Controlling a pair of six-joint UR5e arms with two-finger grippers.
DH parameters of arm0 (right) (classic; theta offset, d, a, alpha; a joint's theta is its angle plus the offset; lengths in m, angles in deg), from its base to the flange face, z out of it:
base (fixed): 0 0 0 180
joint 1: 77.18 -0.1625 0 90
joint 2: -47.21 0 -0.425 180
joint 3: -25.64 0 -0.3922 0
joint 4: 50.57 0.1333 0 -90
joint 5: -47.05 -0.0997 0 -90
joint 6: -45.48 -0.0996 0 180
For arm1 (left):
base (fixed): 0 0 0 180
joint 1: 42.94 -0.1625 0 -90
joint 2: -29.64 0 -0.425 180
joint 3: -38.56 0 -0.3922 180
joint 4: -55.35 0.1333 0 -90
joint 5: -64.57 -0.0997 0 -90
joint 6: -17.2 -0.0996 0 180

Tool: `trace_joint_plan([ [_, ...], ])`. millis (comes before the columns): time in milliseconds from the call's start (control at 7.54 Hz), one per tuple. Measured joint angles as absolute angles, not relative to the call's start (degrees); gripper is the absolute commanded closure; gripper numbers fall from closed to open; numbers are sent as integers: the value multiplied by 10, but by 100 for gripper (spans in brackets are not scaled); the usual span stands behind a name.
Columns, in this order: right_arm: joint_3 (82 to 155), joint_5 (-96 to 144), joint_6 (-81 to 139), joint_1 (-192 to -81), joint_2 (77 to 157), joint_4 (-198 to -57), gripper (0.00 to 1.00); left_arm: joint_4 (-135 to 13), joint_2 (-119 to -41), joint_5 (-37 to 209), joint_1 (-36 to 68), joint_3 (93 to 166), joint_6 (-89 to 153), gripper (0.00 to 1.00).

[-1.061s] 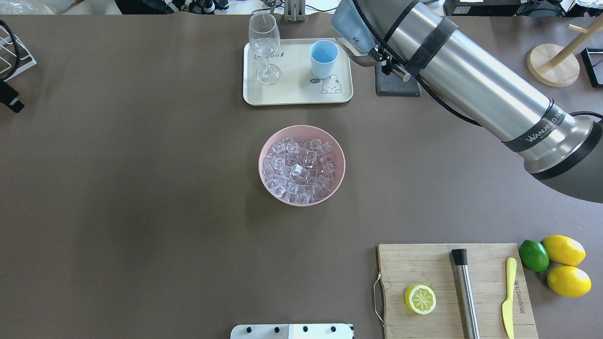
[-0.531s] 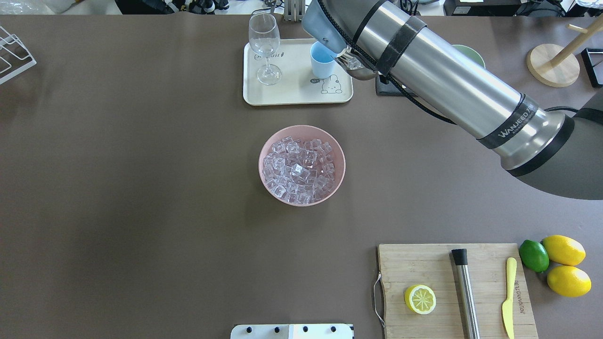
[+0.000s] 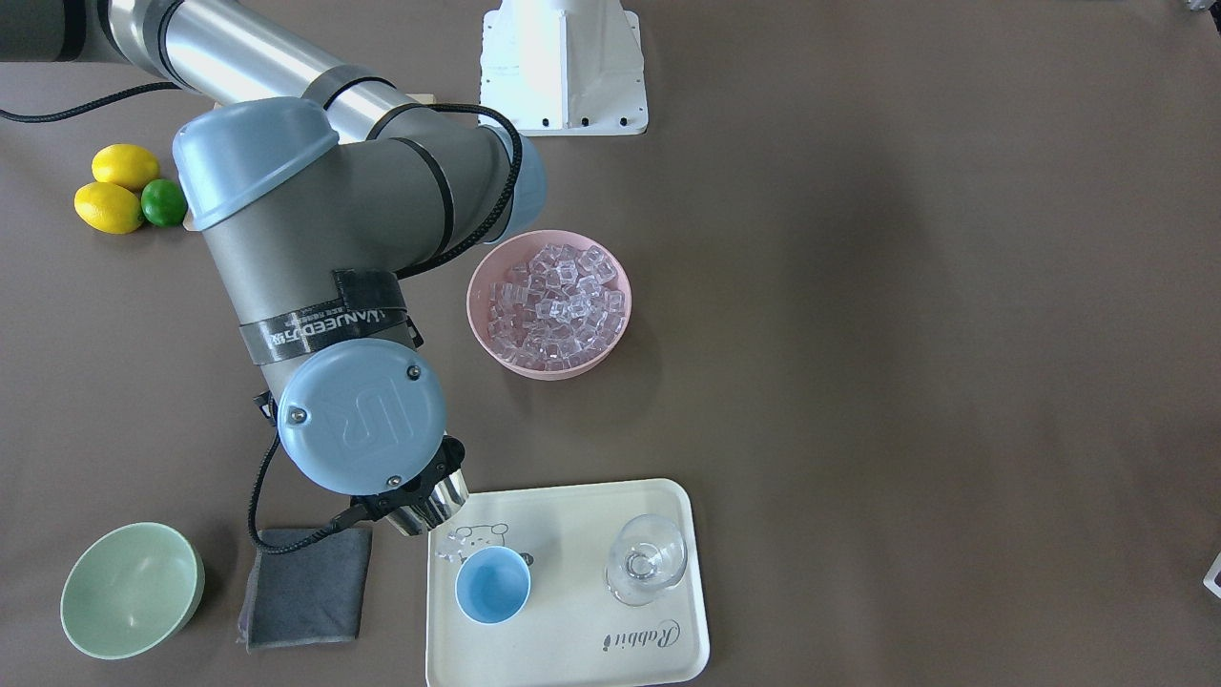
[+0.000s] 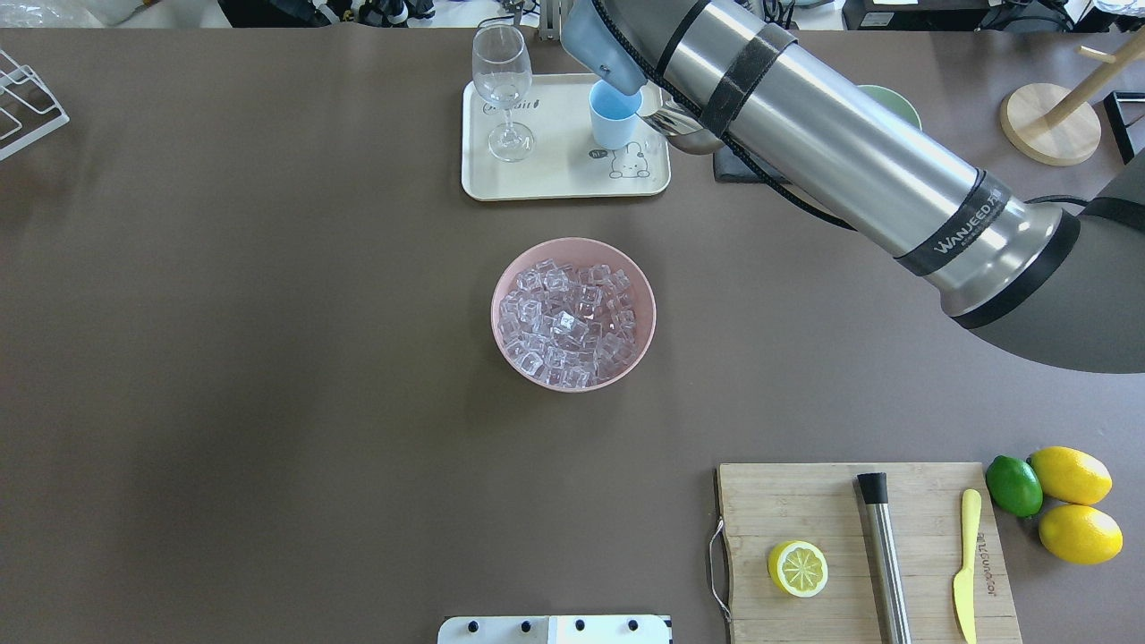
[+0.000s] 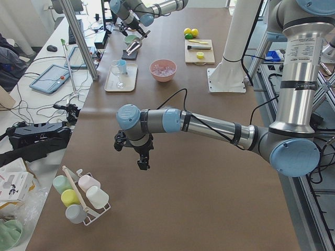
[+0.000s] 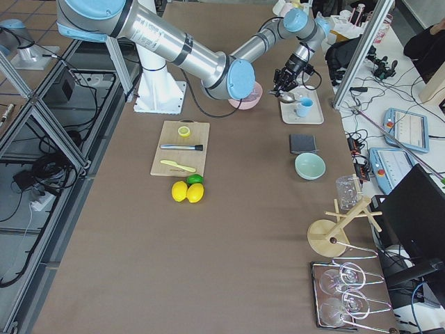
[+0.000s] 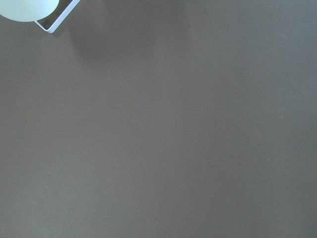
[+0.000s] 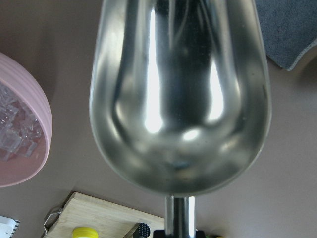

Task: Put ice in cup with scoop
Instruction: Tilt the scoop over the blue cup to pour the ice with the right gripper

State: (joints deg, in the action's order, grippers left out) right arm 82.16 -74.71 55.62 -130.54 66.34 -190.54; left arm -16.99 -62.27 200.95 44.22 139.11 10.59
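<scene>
One scoop [image 4: 689, 134] (shiny steel) now closer to the cup [image 4: 613, 122]

The right arm [image 4: 841, 161], a long silver tube with grey joints and pale blue caps, stretches far out across the table, and its wrist [image 3: 362, 429] is bent downward. Under that wrist the black two-finger right gripper [image 3: 403, 498] points down, clamped on the short handle of the shiny stainless-steel scoop [image 3: 437, 504]. The left arm [image 5: 209, 123] lies low and extended over its own end of the table, well apart from the other. Its left gripper [image 5: 143, 161] hangs pointing down close above the surface, the jaws too small to judge
</scene>
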Motion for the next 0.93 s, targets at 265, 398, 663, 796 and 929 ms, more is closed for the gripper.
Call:
trace_joint_plan([
  [265,812,-744,563,-1305,655,-1906,100,-171,-615,2008,450,1392,104,2],
  [398,811,-743,564,-1305,654,-1906,100,-171,-612,2008,450,1392,104,2],
  [663,812,-743,565,-1305,653,-1905,100,-171,-612,2008,449,1387,104,3],
  [796,813,-743,565,-1305,653,-1905,100,-171,-612,2008,450,1384,104,3],
  [929,817,-743,565,-1305,654,-1904,100,-171,-611,2008,451,1382,103,3],
])
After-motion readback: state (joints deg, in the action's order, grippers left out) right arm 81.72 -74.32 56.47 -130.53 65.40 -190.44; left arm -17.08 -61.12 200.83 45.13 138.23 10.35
